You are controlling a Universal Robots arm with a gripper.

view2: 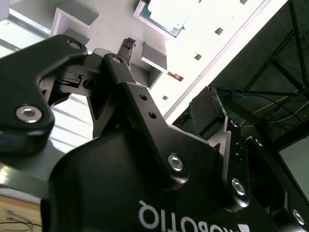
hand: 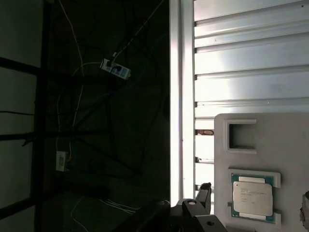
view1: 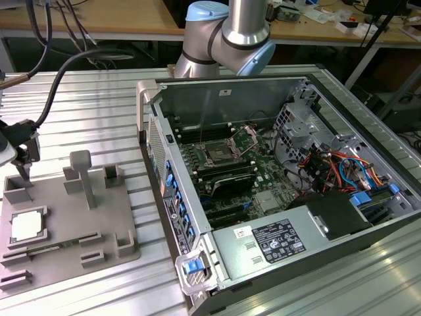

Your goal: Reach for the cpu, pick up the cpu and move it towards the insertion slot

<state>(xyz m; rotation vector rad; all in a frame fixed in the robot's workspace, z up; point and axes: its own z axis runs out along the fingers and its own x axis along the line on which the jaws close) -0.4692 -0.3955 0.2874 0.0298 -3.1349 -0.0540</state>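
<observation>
Gripper, state unclear, hovers near the cpu lying flat, metal face up.

We see a silvery-white chip edged in green, and a pale grey tray. The table is silver, ribbed in long stripes. The gripper is black, the arm silver with pale blue caps. Inside the grey case, colour crowds in: a green board, a shiny metal socket with a dark centre, and red, blue and orange cables.

Silvery metal cpu, matt grey plastic tray
</observation>
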